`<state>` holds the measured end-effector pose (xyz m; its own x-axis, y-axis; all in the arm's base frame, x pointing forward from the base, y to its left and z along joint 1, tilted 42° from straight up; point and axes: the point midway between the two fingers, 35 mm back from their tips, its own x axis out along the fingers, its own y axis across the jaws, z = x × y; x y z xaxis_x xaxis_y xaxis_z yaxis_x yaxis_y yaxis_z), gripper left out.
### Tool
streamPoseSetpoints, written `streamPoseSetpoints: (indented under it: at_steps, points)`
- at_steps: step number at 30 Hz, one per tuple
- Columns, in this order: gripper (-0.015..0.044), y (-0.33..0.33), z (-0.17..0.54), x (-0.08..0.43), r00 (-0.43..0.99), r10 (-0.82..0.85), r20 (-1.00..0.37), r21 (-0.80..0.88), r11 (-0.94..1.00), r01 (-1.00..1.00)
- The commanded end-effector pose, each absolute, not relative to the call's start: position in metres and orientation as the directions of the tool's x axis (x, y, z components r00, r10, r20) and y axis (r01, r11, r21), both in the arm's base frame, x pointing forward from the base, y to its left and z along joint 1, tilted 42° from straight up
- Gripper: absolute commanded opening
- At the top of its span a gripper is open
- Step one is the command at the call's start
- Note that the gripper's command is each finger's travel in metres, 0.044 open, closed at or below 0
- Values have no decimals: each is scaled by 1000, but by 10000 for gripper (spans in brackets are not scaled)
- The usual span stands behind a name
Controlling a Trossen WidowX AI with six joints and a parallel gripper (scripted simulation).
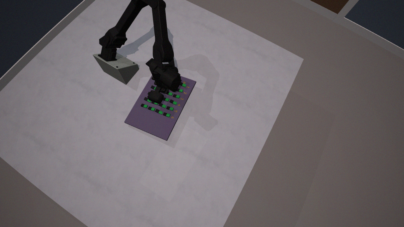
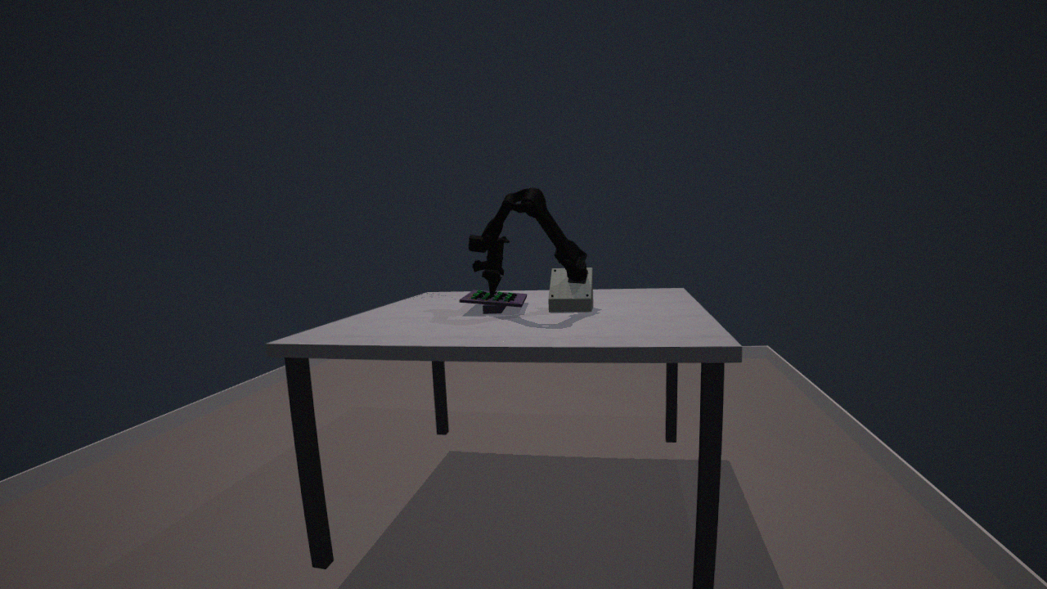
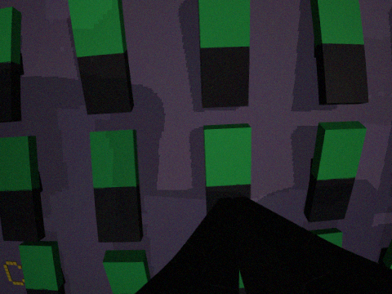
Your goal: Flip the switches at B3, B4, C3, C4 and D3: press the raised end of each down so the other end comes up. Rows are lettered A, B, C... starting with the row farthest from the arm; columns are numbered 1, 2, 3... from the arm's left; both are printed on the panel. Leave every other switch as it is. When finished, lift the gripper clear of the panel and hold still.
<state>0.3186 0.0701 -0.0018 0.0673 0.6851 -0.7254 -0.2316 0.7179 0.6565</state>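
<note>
The purple panel [image 1: 146, 124] [image 2: 520, 299] [image 3: 173, 163] carries rows of green-and-black rocker switches. My gripper [image 2: 492, 292] [image 3: 232, 211] is shut and empty, pointing down at the panel. In the wrist view its tip covers much of the black, near half of switch B3 [image 3: 227, 157]; whether it touches is unclear. B3 shows a thin far end face on its green half. Switch B4 [image 3: 340, 153], to the right, shows its green far end face more broadly. Switch C4 [image 3: 332, 238] is mostly hidden by the fingers; C3 is nearly all hidden, and D3 cannot be seen in the wrist view.
Other switches stand close around the tip, including B2 [image 3: 114, 159] to the left and A3 [image 3: 224, 77] beyond. The panel stands raised off the table [image 1: 84, 135] [image 2: 410, 329]. The arm's pale base block [image 1: 124, 63] [image 2: 571, 301] stands beside it.
</note>
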Motion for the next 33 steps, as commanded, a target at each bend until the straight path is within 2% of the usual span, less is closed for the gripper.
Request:
streamPoseSetpoints:
  at_steps: [1, 10, 18, 33]
  points:
    - [0, 71, -2, 318, 66, 689, -722, 661, 714, -228]
    - [0, 26, 45, 317, 40, 684, -729, 659, 716, -228]
    - [0, 4, 26, 343, 42, 682, -730, 658, 717, -229]
    - [0, 35, -5, 345, 17, 680, -733, 659, 716, -230]
